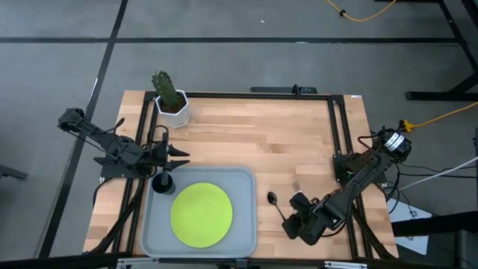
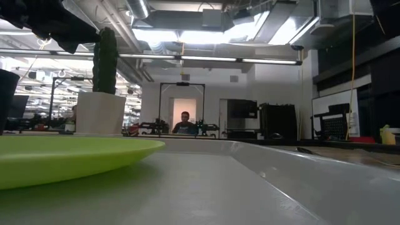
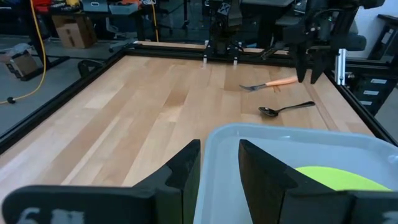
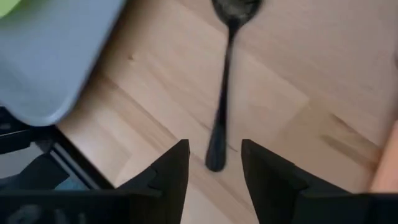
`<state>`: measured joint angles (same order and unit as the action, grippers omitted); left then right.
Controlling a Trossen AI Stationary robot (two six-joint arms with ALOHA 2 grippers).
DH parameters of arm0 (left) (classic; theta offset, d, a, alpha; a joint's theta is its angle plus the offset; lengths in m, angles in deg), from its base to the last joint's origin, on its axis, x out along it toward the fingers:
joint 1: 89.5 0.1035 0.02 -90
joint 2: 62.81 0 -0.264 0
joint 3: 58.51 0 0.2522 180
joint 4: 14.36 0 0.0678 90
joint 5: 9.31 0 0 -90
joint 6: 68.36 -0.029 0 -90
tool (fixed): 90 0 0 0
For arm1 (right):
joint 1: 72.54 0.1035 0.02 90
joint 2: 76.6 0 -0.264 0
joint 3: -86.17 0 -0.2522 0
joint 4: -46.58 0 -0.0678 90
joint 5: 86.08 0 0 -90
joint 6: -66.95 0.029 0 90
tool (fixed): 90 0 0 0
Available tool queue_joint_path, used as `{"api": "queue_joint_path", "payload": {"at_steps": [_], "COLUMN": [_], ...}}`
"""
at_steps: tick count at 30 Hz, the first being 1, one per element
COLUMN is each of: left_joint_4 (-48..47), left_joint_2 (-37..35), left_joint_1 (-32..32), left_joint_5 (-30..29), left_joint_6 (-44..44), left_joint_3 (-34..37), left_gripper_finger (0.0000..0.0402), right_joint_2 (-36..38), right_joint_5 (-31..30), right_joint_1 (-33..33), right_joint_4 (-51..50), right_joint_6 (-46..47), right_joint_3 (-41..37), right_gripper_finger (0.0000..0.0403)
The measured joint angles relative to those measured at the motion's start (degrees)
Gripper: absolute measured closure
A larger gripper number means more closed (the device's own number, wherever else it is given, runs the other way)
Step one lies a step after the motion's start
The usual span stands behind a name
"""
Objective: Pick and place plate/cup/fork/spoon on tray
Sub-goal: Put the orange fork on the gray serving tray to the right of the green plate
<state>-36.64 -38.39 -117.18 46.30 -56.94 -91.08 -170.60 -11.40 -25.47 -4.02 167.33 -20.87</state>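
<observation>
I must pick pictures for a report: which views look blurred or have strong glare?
Right wrist view: the spoon and the tray corner look smeared. Low view: ceiling lights glare strongly, and the near plate is soft. High view and left wrist view: clear, evenly lit.

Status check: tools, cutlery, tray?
Right tool open, lined up over spoon handle end, on table beside tray. Left tool open, above the tray's corner by cup. Plate on tray; fork on table. Nothing blocking.

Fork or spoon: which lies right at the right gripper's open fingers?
The spoon: its dark handle ends between the right gripper's fingers. The orange-handled fork lies farther off.
</observation>
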Motion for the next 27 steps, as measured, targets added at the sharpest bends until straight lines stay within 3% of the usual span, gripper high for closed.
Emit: {"api": "queue_joint_path", "payload": {"at_steps": [4,10,15,27], "left_joint_4": [0.0,0.0,0.0,0.0], "left_joint_2": [0.0,-0.02,0.0,0.0], "left_joint_1": [0.02,0.02,0.02,0.02], "left_joint_5": [0.0,-0.02,-0.02,-0.02], "left_joint_6": [-0.02,-0.02,-0.02,-0.02], "left_joint_3": [0.0,0.0,0.0,0.0], "left_gripper_finger": [0.0299,0.0299,0.0299,0.0299], "right_joint_2": [0.0,0.0,0.0,0.11], "right_joint_5": [1.18,13.27,12.09,12.03], "right_joint_1": [-0.02,-0.01,0.39,0.42], "right_joint_4": [-7.8,-21.5,-16.69,-6.53], "right_joint_6": [5.95,14.0,8.94,7.35], "right_joint_3": [0.02,-0.46,-3.37,-11.43], "right_gripper_finger": [0.0251,0.0251,0.0251,0.0253]}}
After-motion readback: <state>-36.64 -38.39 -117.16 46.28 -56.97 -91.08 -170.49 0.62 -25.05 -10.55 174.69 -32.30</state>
